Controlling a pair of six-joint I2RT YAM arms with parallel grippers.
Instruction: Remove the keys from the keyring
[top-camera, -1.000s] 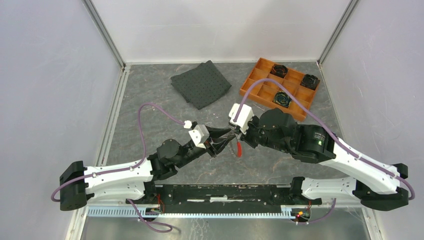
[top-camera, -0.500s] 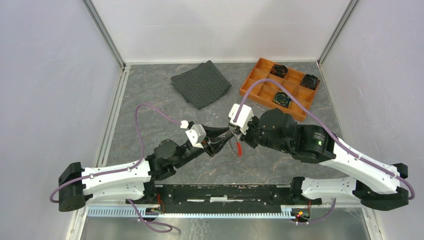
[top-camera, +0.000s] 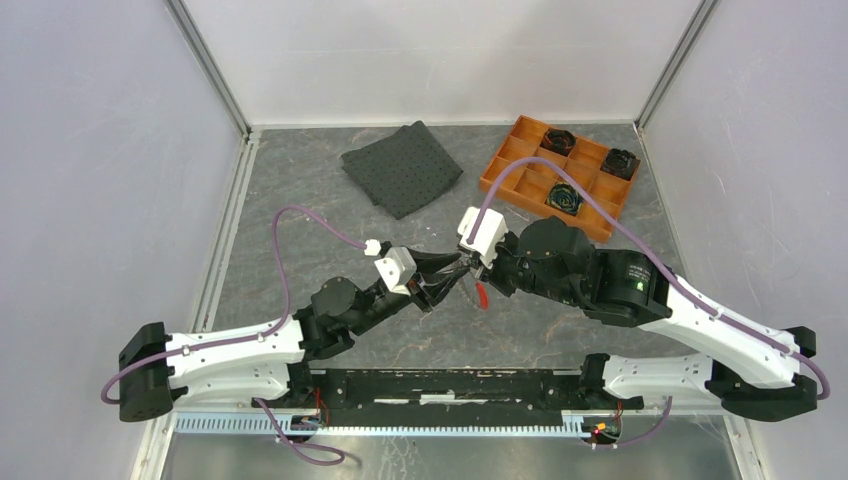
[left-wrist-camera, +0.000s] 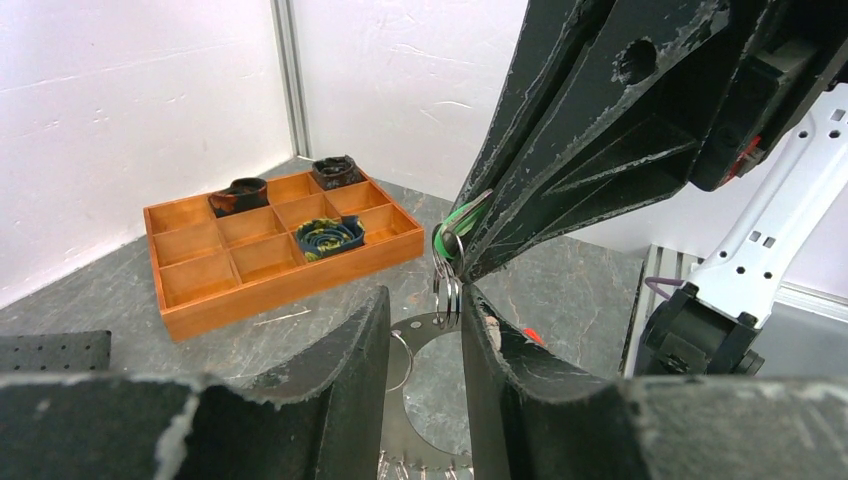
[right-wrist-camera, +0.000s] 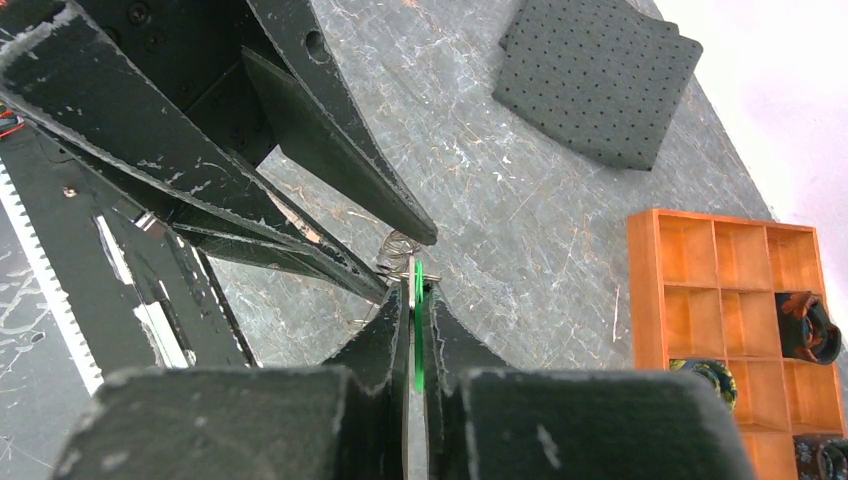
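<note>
The right end effector (right-wrist-camera: 415, 290) is clamped shut on the green key (right-wrist-camera: 417, 340). The key shows edge-on as a thin bright strip, its long axis running along the fingers. The keyring (left-wrist-camera: 447, 290), a few coils of thin grey wire, runs sideways from that key's head and is also edge-on in the left wrist view.

The left end effector (left-wrist-camera: 425, 300) has its jaws partly apart, and the ring's far end sits in the gap close to one finger. Contact cannot be judged. The red key (top-camera: 480, 296) dangles below the meeting fingertips above the middle of the desk (top-camera: 300, 180), its long axis pointing towards the near edge.
</note>
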